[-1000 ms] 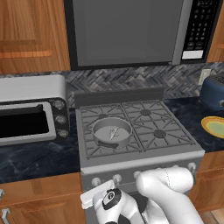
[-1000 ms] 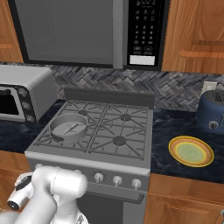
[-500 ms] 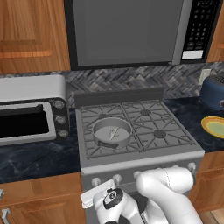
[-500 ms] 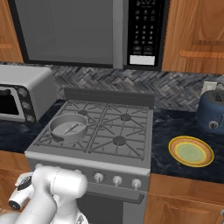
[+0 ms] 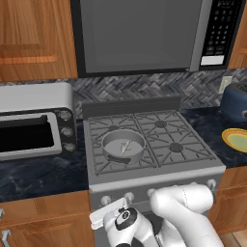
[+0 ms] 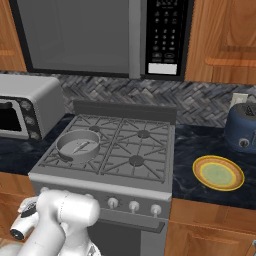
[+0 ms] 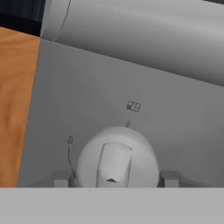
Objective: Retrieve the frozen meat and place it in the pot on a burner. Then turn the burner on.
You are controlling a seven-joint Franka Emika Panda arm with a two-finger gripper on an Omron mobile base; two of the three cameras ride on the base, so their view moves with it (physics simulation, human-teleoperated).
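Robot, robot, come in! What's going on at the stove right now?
Gripper at a stove knob, one finger each side. Frozen meat lying in the pot on the front-left burner. Nothing in the way.

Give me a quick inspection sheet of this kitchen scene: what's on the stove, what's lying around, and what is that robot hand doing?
Surface: grey stove set in a dark counter.
Job's things: frozen meat lies inside the pot, which sits on the front-left burner.
Clutter: yellow plate, blue toaster, toaster oven.
Grippers: gripper is low at the stove front, its fingertips either side of a round knob; whether the jaws grip it cannot be told.
Cables: nothing seen.
Surroundings: microwave above, wooden cabinets.
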